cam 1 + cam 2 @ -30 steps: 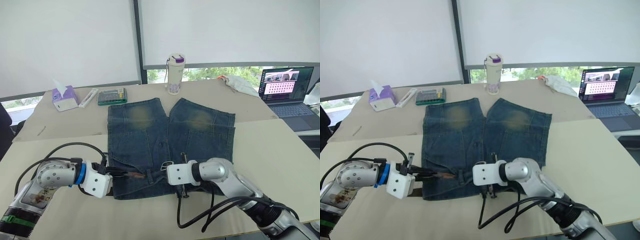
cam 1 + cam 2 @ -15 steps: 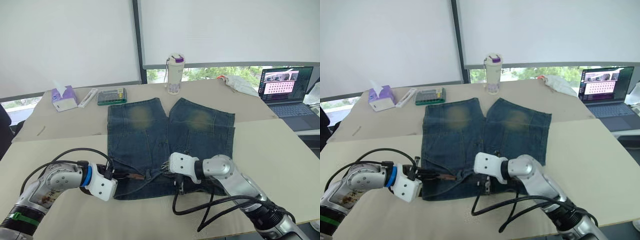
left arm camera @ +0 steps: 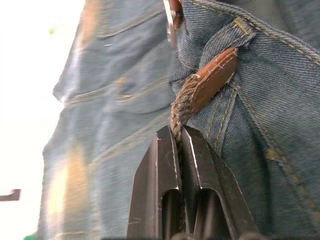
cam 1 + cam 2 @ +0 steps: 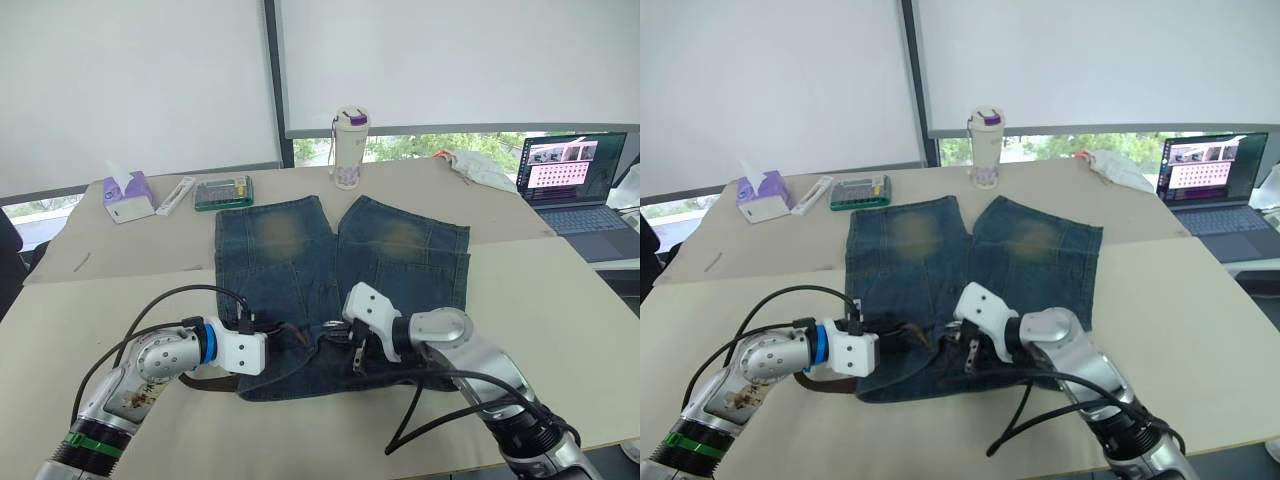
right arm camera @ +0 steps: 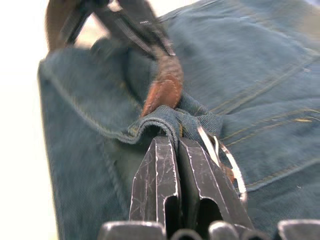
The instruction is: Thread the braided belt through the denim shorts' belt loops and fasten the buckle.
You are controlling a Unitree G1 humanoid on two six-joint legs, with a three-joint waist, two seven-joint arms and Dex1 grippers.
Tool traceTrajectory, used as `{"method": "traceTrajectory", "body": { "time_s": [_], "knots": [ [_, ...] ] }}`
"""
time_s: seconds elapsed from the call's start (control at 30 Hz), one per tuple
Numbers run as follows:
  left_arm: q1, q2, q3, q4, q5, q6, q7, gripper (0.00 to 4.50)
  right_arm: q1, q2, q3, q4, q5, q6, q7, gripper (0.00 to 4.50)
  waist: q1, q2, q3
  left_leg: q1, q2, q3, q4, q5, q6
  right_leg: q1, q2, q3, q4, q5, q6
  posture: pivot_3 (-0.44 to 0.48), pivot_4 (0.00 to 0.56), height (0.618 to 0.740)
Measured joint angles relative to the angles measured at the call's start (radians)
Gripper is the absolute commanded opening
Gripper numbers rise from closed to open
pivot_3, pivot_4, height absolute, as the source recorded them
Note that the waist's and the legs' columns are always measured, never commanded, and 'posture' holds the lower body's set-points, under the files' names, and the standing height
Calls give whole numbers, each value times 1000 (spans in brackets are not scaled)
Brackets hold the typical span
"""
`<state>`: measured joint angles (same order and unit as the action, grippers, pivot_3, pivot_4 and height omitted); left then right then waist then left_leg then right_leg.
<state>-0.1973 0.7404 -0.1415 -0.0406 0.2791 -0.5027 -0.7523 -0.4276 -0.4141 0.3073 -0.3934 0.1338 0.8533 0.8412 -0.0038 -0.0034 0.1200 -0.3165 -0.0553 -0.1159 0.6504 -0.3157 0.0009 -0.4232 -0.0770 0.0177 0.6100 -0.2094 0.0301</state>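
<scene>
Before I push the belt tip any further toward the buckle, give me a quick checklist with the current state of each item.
1. Left end effector shut on the braided belt just behind its leather tip: ok.
2. Right end effector shut on a fold of the denim shorts waistband: ok.
3. Leather tip aimed at the pinched fold, lying right beside it: ok.
4. Tip through the belt loops nearest the front: cannot tell, the bunched denim hides them.
5. Buckle free to receive the tip: cannot tell; the silver frame sits right beside the right fingers, partly hidden by the fold.
6. Belt fastened: not ok, the tip has not reached the buckle.
</scene>
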Motion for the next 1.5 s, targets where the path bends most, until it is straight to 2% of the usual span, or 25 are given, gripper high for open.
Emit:
{"method": "traceTrajectory", "body": {
  "time_s": [0.13,0.23,0.4,0.57,0.73,1.1,1.33,1.5],
  "knots": [
    [24,65,-8,21,9,-119,2,0,-22,-1,-26,11,45,83,-27,12,1,1,0,0,0,-2,0,0,0,0,0,0,-1,0,0,0,150,740],
    [44,77,-32,43,18,-171,1,0,-27,-10,-29,11,69,114,-39,12,5,2,0,0,-1,-2,0,0,0,0,-1,0,-1,0,0,0,150,740],
    [61,52,-75,43,-4,-130,-22,0,-26,-59,13,0,78,107,-47,12,8,2,-1,0,-1,-1,0,0,0,1,-1,-1,-1,0,0,0,150,740],
    [78,38,-105,21,-54,-79,-66,0,8,-245,189,-50,-37,-88,3,12,12,2,-1,0,-2,5,1,0,1,2,-1,-2,-2,0,1,0,150,740],
    [24,36,-138,46,-14,-127,-65,0,14,-346,257,-60,-132,-246,52,12,16,2,-1,0,-2,6,3,0,0,3,-1,-2,-2,-1,1,0,150,740],
    [-105,4,-195,140,164,-274,10,0,24,-311,215,-50,-119,-201,82,12,25,1,-2,-1,-2,6,6,-1,1,4,-1,-2,-2,-1,1,0,150,740],
    [-176,63,-189,147,404,-412,195,0,46,-235,144,-65,-44,-64,71,12,22,1,-2,-2,-2,6,6,-1,1,3,0,-2,-1,-1,1,0,150,740],
    [-194,79,-183,167,475,-452,310,0,40,-227,141,-66,-33,-41,71,12,18,1,-2,-2,-2,5,6,-1,1,2,0,-2,-1,-1,1,0,150,740]
  ]
}}
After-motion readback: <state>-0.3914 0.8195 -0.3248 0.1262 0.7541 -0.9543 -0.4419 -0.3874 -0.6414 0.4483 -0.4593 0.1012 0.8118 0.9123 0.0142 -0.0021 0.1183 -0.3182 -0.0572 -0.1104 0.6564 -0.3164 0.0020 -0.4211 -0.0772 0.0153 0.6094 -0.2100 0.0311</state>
